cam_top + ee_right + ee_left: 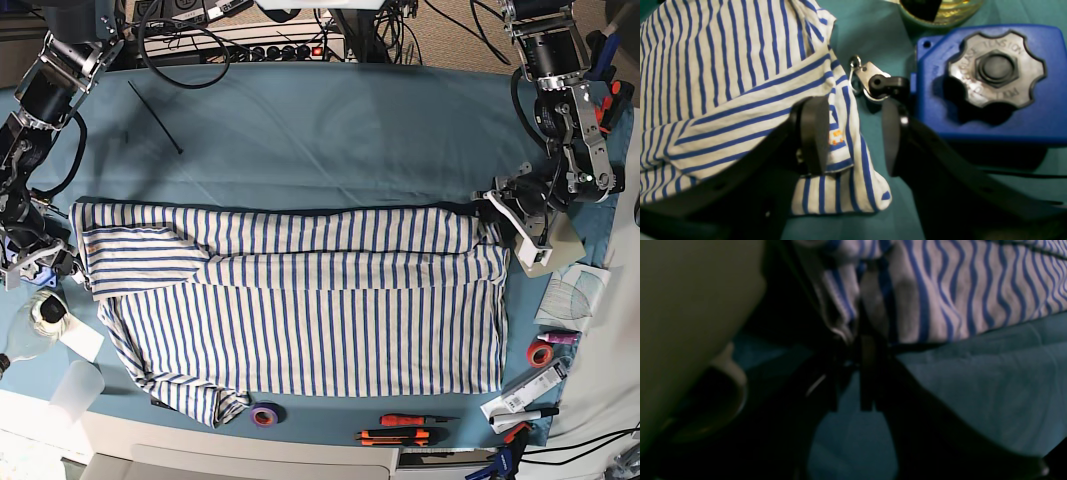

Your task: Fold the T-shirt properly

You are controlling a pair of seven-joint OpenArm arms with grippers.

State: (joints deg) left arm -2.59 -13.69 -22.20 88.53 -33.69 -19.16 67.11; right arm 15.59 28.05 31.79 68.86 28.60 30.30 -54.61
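Where the teal tablecloth (330, 120) stretches out: it lies under everything, and the T-shirt (330, 335) is spread across its middle, between the two arms

Striped body: partly folded, with a turned band (350, 225) along the edge away from the bottom of the base view; one loose flap (205, 400) sticks out at the lower left of that view

Blue device with silver knob (995, 68): just beside the shirt's end, so a sideways sweep of the right arm could bump it; a steep descent looks safer

Left gripper (853, 363): narrow, with a bunch of striped cloth seemingly pinched between its tips; best kept steady, so that this corner acts as an anchor

Right gripper (853, 136): wide, holding nothing, its fingers over the border of the shirt; it should go low and take both layers, not only the top one

Pull between the arms: once both ends are gripped, gentle and even, enough to flatten wrinkles before carrying the band over

Small orange mark (836, 136): on the cloth near the right fingers, a handy guide for choosing the pinch point
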